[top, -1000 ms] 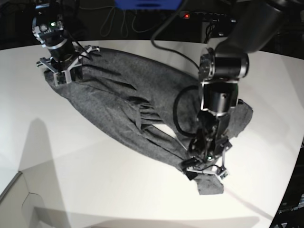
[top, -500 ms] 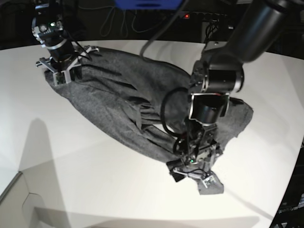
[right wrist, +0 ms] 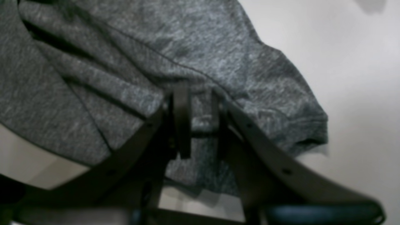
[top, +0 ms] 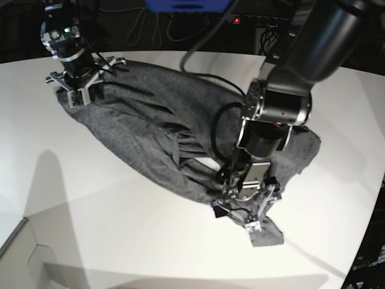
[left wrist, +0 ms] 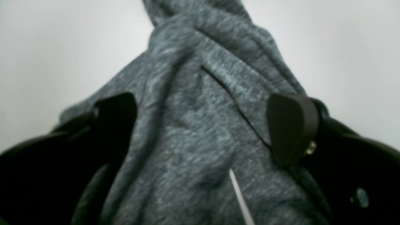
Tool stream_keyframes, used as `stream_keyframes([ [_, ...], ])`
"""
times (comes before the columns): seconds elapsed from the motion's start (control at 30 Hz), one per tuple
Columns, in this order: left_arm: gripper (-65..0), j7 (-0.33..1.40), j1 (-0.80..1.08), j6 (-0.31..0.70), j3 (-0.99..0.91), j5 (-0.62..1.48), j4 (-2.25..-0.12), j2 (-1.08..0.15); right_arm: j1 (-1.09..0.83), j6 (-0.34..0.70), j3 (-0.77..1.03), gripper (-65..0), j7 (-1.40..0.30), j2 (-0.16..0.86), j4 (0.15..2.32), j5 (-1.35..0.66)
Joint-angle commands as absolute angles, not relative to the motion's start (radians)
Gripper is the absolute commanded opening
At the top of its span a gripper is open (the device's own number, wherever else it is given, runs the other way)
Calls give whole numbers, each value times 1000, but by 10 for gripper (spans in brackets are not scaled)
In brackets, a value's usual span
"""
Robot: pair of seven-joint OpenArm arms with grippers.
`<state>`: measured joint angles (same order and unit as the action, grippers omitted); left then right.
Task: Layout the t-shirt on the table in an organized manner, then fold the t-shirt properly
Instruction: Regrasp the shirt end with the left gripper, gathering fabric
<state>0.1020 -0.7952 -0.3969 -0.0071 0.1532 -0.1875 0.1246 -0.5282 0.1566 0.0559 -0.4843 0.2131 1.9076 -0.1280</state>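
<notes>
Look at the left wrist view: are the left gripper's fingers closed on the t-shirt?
No: the left gripper stands wide open, its fingers apart over the t-shirt.

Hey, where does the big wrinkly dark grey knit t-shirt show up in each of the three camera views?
Base view: the heathered dark grey knit t-shirt lies diagonally across the white table, from upper left to lower right.
Left wrist view: it fills the centre, bunched between the open left gripper's fingers.
Right wrist view: it covers the upper left, lying below the right gripper.
Shared landmark: the white table.
</notes>
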Motion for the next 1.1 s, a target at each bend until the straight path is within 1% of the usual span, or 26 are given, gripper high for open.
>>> stream_keyframes([
  [0.0,0,101,-826,-395,1,150,-191,130,-532,151,59,-524,-458,217,1923,-130],
  [0.27,0,101,-769,-394,-2,157,-193,93,-533,151,65,-524,-458,217,1923,-130],
  [0.4,0,99,-751,-387,1,266,-197,76,-533,151,61,-524,-458,214,1923,-130],
  [0.57,0,101,-750,-282,2,387,-191,58,-533,151,61,-524,-458,214,1923,-130],
  [0.63,-123,101,-740,-263,2,401,-191,56,-535,151,64,-524,-463,214,1923,-130],
  [0.7,-297,101,-734,-262,2,406,-197,47,-533,151,65,-524,-492,214,1923,-130],
  [0.77,-490,97,-731,-262,1,406,-200,47,-527,151,67,-524,-526,214,1923,-130],
  [0.8,-575,97,-731,-262,-1,407,-200,47,-526,151,67,-524,-533,214,1923,-130],
  [0.83,-646,97,-731,-262,-1,407,-200,47,-526,151,67,-524,-533,214,1923,-130],
  [0.9,-648,97,-731,-262,-1,407,-200,45,-529,151,67,-524,-532,214,1923,-130],
  [0.93,-628,97,-731,-262,-1,407,-200,45,-529,151,67,-524,-532,214,1923,-130],
  [1.0,-650,97,-731,-262,-1,407,-200,45,-529,151,67,-524,-532,214,1923,-130],
  [1.07,-650,97,-734,-262,-1,407,-214,48,-527,151,67,-524,-532,214,1923,-130],
])
